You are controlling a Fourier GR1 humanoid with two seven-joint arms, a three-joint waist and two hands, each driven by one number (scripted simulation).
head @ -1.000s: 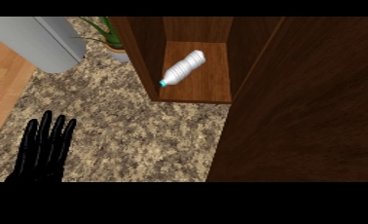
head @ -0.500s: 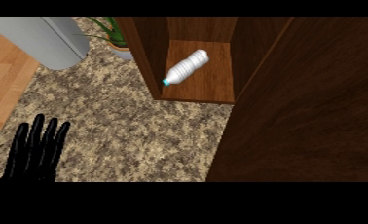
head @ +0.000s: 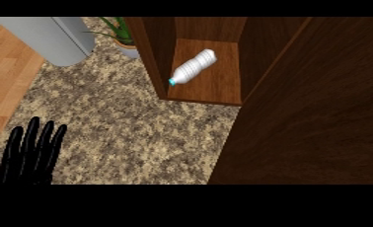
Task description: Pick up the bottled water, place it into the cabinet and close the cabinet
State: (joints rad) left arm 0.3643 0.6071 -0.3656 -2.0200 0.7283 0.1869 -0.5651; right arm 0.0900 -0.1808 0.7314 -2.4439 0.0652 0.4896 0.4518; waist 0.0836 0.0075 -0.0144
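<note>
Lying on its side on the shelf of the cabinet, cap toward the front edge, the bottled water is already in place, so pick and place look done. The cabinet door, right of the opening, stands open, so closing is left. The left robot hand rests well left-front of the cabinet over the surface, fingers straight and apart, holding nothing; the right one is out of view. Count: one bottle, one cabinet, one door, one visible hand, one potted plant left of the cabinet.

Single head view, looking steeply down onto counter, close in; cabinet fills right side.
</note>
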